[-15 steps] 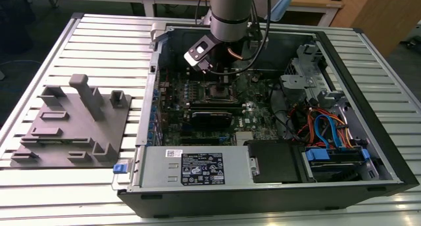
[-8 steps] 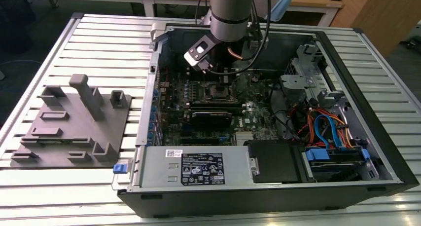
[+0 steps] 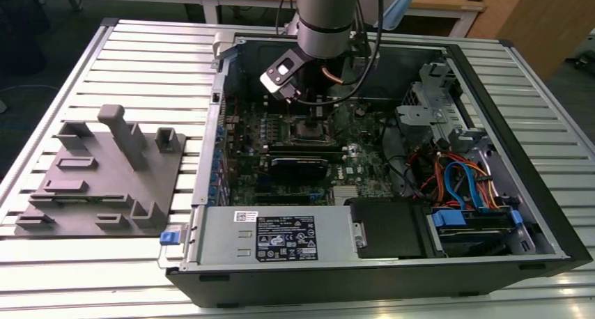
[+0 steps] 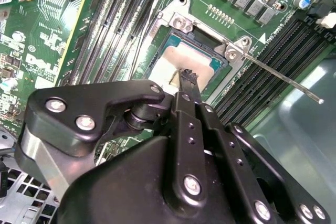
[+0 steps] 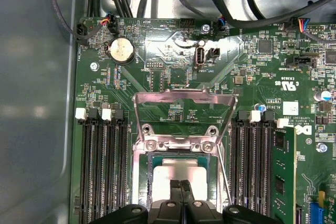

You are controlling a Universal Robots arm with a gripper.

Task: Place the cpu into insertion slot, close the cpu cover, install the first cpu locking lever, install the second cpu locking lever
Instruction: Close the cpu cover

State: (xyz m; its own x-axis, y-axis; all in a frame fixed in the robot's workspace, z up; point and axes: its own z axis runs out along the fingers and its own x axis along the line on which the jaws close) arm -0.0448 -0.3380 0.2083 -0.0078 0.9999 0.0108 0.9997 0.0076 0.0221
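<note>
Flat square cpu (image 5: pixel 176 174), silver-grey metal top: seated in small square silvery-rimmed insertion slot (image 5: pixel 178 145), part hidden behind black pincer (image 5: pixel 181 184). Pincer fingers pressed together, nothing between; tips over cpu, contact unclear. Thin silver frame cpu cover (image 5: pixel 184 94) tilted up off slot. Thin wire lever (image 4: pixel 283 80) juts beside slot. Green motherboard (image 5: pixel 173 51) surrounds slot, white lettering. White printed label (image 3: pixel 286 237) well apart from slot.

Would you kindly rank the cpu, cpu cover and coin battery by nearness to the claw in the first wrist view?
1. cpu: directly under the claw.
2. cpu cover: swung open, just beyond the cpu.
3. coin battery: farther on, past the cover.
</note>
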